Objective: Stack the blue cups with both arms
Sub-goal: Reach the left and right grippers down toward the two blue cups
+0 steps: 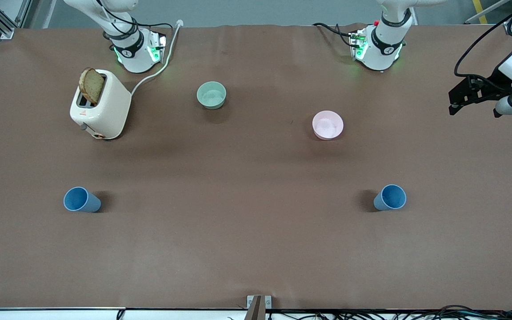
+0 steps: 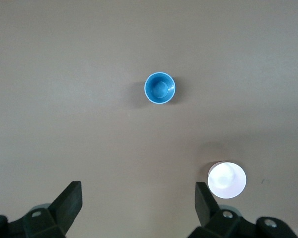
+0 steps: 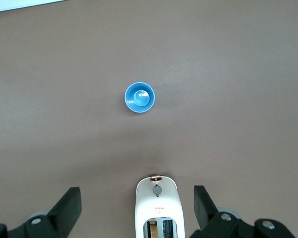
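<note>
Front view: two blue cups upright, well apart, lower-left cup (image 1: 81, 199), lower-right cup (image 1: 390, 197). Left gripper (image 2: 137, 202) spread wide, holding nothing; right gripper (image 3: 137, 206) likewise, above toaster (image 3: 158, 207).

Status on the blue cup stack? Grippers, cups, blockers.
Left gripper and right gripper open, high over table. Blue cups upright, far apart, unstacked. Nothing between them.

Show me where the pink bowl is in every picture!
Front view: the pink bowl sits on the brown table, farther from the camera than the blue cup at the left arm's end.
Left wrist view: the pink bowl shows beside the open left pincer.
Right wrist view: not in it.
Shared landmark: that blue cup, in the front and left wrist views.
</note>
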`<state>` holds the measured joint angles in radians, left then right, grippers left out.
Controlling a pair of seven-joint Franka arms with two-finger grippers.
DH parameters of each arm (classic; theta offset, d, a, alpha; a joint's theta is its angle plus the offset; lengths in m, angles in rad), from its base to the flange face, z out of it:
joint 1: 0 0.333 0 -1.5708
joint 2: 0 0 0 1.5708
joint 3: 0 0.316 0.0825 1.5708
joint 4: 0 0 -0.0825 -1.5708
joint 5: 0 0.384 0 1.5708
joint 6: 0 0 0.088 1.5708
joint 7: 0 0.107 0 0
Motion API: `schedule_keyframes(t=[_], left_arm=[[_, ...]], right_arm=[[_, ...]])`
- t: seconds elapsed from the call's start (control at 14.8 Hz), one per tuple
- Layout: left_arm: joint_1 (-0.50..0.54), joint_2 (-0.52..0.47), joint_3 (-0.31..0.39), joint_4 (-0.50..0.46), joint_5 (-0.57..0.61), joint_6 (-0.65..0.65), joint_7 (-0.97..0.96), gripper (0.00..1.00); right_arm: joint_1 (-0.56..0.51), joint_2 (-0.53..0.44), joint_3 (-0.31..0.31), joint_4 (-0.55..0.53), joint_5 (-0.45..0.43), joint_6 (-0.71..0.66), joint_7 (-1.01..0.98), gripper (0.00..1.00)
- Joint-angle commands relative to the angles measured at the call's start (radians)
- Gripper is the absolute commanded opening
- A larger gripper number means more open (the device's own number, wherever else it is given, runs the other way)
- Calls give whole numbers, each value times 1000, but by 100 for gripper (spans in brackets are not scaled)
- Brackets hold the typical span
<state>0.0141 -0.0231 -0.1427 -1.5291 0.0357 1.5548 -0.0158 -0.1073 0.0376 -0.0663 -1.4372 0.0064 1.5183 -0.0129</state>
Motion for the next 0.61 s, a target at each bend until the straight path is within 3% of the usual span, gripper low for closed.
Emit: schedule_keyframes(t=[0.0,0.34,0.54], left_arm=[[7,3,-3,20,-16,-18,8,100],[6,80,-3,27,-13,0,16,100],[7,169,-2,12,-7,164,16,100]], right_arm=[[0,5,3,12,-11,-9,-6,100],[0,5,3,12,-11,-9,-6,100],[-5,13,3,3,-9,-4,-7,100]])
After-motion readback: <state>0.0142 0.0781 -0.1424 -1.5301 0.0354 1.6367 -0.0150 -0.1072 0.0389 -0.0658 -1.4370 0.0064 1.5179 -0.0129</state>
